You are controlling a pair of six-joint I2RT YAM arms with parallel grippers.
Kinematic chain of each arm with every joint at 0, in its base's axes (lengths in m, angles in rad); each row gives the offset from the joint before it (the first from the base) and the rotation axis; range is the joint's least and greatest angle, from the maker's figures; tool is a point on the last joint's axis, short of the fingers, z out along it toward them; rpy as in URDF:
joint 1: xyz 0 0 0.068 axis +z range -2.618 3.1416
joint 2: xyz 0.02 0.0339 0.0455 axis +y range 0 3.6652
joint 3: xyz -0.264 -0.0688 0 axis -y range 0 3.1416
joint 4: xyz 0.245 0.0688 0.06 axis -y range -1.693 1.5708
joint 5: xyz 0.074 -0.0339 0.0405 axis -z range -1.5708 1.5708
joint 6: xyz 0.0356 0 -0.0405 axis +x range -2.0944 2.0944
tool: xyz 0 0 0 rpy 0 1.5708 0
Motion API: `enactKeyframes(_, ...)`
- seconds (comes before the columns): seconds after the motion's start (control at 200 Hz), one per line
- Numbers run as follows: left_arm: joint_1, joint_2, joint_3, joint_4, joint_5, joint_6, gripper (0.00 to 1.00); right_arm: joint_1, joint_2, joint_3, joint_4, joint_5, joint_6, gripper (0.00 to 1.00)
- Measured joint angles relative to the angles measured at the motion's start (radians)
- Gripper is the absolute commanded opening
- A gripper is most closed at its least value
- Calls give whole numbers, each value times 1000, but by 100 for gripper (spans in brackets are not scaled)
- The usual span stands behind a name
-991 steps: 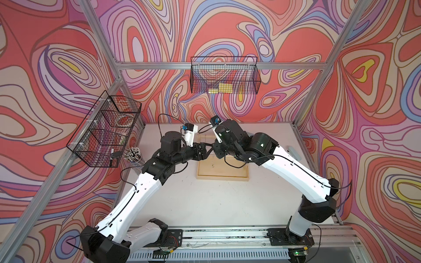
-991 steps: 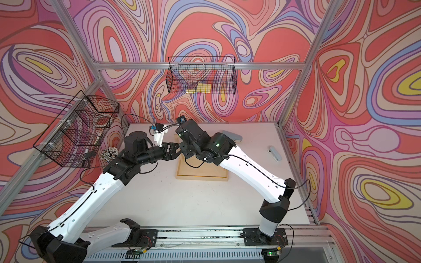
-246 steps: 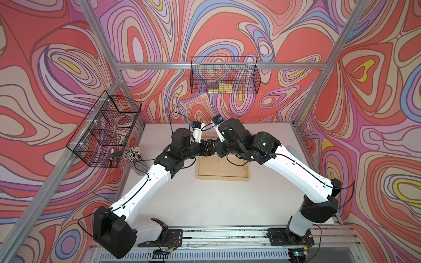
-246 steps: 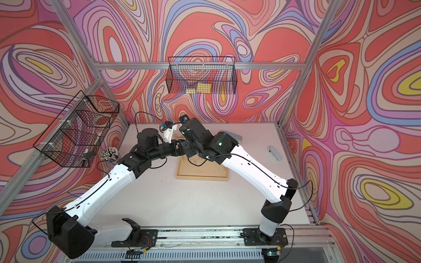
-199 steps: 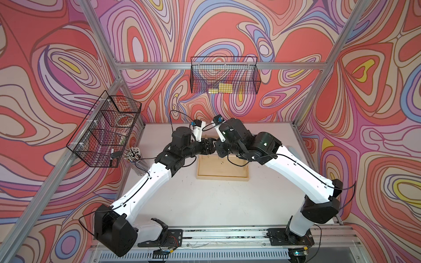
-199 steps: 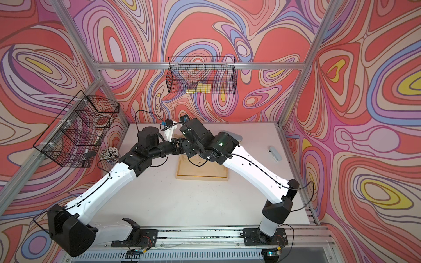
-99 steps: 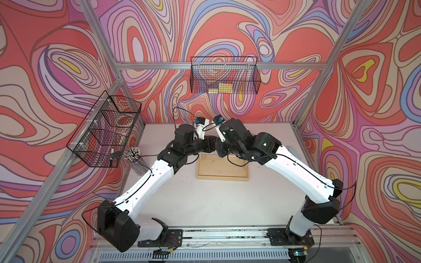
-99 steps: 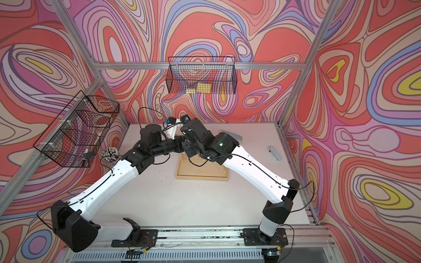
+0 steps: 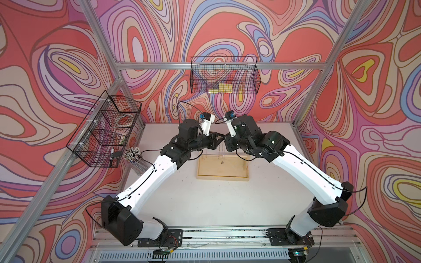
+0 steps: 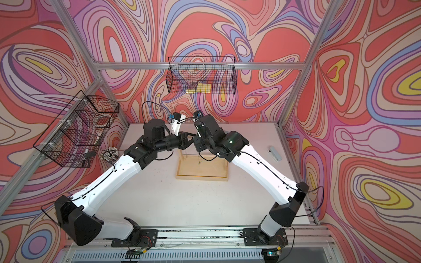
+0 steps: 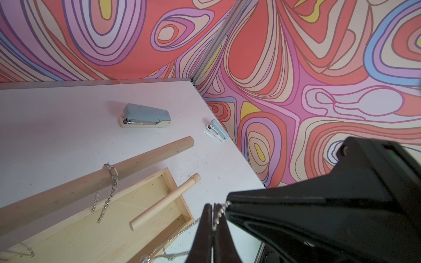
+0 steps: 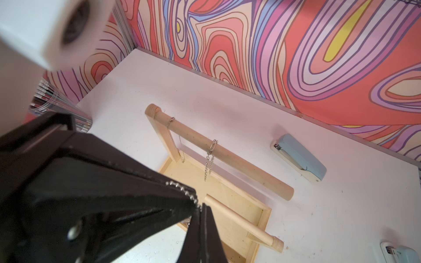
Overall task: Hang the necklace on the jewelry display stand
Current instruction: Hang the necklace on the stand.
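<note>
Jewelry display stand [image 9: 222, 177]: top crossbar mostly hidden under arms [image 9: 246, 139] in both top views. Necklace [image 11: 219, 213] runs off left wrist view's edge. Blurred white block [image 12: 45, 27] near right wrist lens.

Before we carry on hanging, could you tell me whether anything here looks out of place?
Nothing is spilled or broken. The one oddity: left tool and right tool are both shut on the necklace at almost the same spot, and it is not yet on the jewelry display stand.

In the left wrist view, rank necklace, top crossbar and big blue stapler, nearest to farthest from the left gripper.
1. necklace, pinched in the left gripper's jaws.
2. top crossbar, on the stand.
3. big blue stapler, on the table beyond.
</note>
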Motion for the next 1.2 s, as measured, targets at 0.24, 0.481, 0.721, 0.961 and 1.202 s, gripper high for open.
enactKeyframes(0.24,-35,80,111,-55,-5,29,0,-63,-31,-51,53,-29,-9,0)
enactKeyframes(0.481,-59,172,240,-101,-5,45,0,-130,-59,-79,101,-52,-23,0)
enactKeyframes(0.721,-80,289,380,-135,-10,51,0,-210,-76,-117,158,-87,-37,0)
enactKeyframes(0.961,-94,386,480,-167,-21,51,0,-286,-76,-156,195,-146,-37,0)
enactKeyframes(1.202,-96,441,554,-178,-24,51,0,-340,-76,-165,230,-206,-37,0)
